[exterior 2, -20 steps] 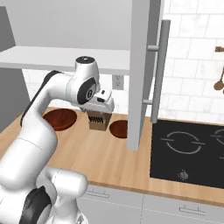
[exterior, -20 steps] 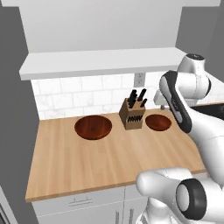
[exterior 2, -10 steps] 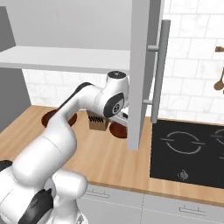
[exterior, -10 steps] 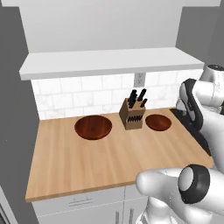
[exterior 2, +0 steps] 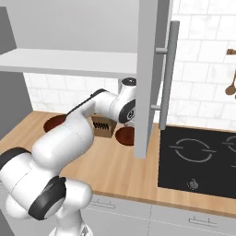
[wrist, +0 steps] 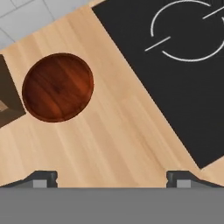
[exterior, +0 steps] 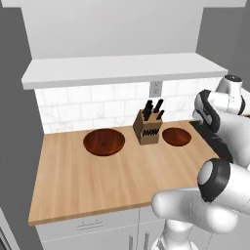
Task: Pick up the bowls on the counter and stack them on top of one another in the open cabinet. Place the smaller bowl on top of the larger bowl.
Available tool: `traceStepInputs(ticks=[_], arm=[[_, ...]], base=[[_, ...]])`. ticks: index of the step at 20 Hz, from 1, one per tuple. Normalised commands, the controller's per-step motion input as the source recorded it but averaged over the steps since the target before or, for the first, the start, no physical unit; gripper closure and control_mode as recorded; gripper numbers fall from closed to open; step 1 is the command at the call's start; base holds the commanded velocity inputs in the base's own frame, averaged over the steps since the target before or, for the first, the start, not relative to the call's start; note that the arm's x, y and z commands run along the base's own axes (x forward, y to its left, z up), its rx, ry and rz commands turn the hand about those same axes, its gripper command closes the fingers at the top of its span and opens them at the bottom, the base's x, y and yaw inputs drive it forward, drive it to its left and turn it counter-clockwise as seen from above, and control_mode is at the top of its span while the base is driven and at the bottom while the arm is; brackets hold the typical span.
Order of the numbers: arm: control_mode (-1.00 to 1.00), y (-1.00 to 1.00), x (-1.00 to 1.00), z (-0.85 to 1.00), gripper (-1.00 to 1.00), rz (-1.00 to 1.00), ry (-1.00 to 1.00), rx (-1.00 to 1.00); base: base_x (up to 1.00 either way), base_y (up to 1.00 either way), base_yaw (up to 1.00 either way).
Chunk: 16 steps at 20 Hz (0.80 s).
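Observation:
The larger bowl [exterior: 104, 141] sits on the counter [exterior: 97, 180] left of the knife block, and its rim [exterior 2: 55, 122] peeks out behind my arm. The smaller bowl [exterior: 176, 136] lies right of the block; in the hand view this smaller bowl [wrist: 58, 86] is below me, to the upper left. My gripper [wrist: 113, 180] hangs open above bare wood between that bowl and the stovetop, holding nothing. The open cabinet [exterior: 122, 69] has its white bottom board over the backsplash. In the right base view the cabinet door partly hides the smaller bowl [exterior 2: 124, 136].
A knife block [exterior: 148, 128] stands between the two bowls, its corner [wrist: 6, 103] at the left edge of the hand view. The black stovetop [exterior 2: 203, 156] borders the counter on the right. An open cabinet door [exterior 2: 147, 78] with a bar handle hangs in front of my hand.
My arm has swung to the right, from in front of the knife block to above the counter's stovetop end. Both bowls lie where they were.

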Motion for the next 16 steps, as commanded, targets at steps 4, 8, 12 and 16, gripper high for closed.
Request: traceStepInputs(ticks=[4, 8, 12, 16], arm=[[-1.00, 0.23, 0.45, -0.43, -1.00, 0.00, -0.08, 0.01], [-1.00, 0.14, 0.42, -0.45, -1.00, 0.00, -0.02, 0.01], [-1.00, 0.12, 0.36, -0.48, -1.00, 0.00, 0.00, 0.00], [-1.00, 0.00, 0.19, -0.29, -1.00, 0.00, 0.00, 0.00]], base=[[0.00, 0.00, 0.00], [0.00, 0.00, 0.00], [0.00, 0.00, 0.00], [0.00, 0.00, 0.00]])
